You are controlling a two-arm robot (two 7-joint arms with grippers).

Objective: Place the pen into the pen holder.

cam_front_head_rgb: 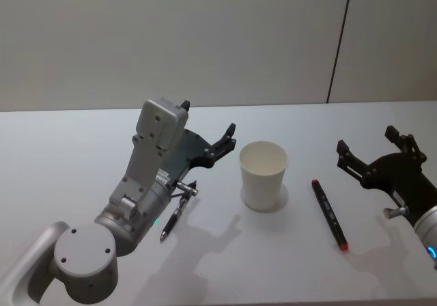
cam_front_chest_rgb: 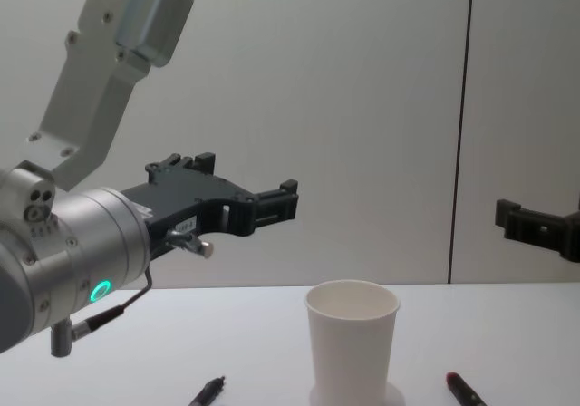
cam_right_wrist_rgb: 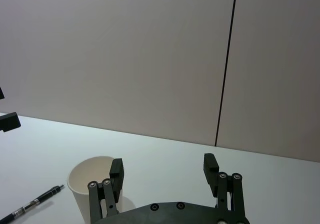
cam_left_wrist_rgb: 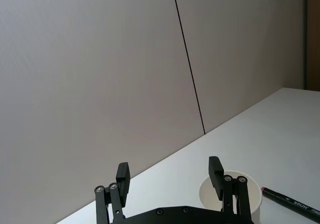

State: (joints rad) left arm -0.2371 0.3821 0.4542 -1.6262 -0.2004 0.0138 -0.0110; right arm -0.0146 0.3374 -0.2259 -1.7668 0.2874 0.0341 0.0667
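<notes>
The pen holder, a white paper cup, stands upright and empty mid-table. A dark pen with silver bands lies on the table to its left, just beside my left arm. To the cup's right lies a black marker pen with red ends. My left gripper hovers open above the table, left of and behind the cup, holding nothing. My right gripper hangs open and empty to the right of the marker. In the left wrist view the cup sits just past the open left gripper.
The white table ends at a plain wall with a dark vertical seam. Bare table surface lies in front of the cup and between the two pens.
</notes>
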